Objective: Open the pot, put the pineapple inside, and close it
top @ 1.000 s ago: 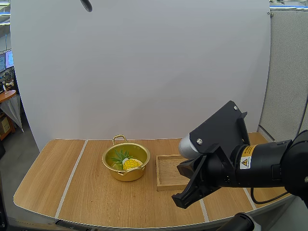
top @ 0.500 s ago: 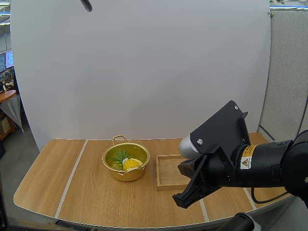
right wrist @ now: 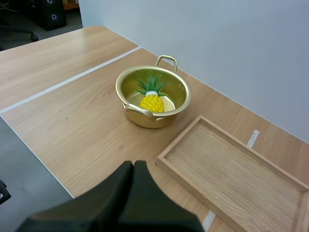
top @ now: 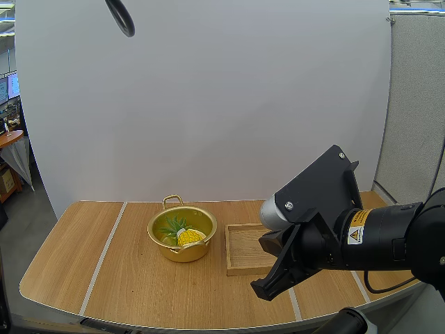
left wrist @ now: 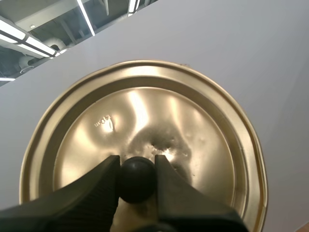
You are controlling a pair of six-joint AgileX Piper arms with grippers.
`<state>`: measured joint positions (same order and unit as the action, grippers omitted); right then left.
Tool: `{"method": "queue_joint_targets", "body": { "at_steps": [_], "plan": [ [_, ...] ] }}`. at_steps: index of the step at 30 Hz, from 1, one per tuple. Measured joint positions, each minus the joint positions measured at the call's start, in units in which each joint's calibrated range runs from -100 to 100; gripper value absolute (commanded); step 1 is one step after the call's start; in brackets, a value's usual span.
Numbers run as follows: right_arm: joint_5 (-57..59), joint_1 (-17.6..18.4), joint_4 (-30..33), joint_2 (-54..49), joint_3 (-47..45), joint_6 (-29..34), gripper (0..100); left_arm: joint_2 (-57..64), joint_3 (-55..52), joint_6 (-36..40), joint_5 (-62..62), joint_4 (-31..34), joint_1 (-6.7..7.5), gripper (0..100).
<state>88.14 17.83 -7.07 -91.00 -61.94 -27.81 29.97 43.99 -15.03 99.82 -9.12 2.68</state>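
Observation:
A gold pot [top: 182, 233] stands uncovered on the table, with a yellow pineapple [top: 189, 236] lying inside it; the right wrist view shows the same pot [right wrist: 153, 96] and pineapple [right wrist: 152, 100]. In the left wrist view my left gripper [left wrist: 137, 175] pinches the black knob [left wrist: 137, 179] of the gold lid [left wrist: 145, 140], held up in the air against the white backdrop. My right gripper [right wrist: 133, 169] is shut on nothing, its fingers together as one dark wedge, hovering over the table's front edge; in the high view it [top: 268, 287] sits in front of the wooden tray [top: 243, 250].
The wooden tray [right wrist: 236, 171] lies to the right of the pot with nothing in it. My right arm's bulky body [top: 361, 240] covers the table's right side. Bare wood lies left of the pot.
The right arm has barely moved. The pot and pineapple are as before.

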Motion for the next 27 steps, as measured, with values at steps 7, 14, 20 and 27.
{"method": "queue_joint_targets", "body": {
  "at_steps": [7, 14, 20, 27],
  "plan": [
    [0.0, 0.0, 0.04, 0.0, 0.0, 0.0, 0, 0.29, -0.75, -0.09, 0.18, 0.66, 0.0, 0],
    [0.0, 0.0, 0.18, 0.0, 0.0, 0.0, 0, 0.29, -0.75, 0.59, 0.18, 1.53, 0.0, 0],
    [0.0, 0.0, 0.18, 0.0, 0.0, 0.0, 0, 0.42, -1.22, 0.59, 0.18, 1.53, 0.0, 0],
    [0.0, 0.0, 0.18, 0.0, -0.1, 0.0, 0, 4.51, -11.96, -0.05, 0.18, 1.63, 0.0, 0]
  ]
}}
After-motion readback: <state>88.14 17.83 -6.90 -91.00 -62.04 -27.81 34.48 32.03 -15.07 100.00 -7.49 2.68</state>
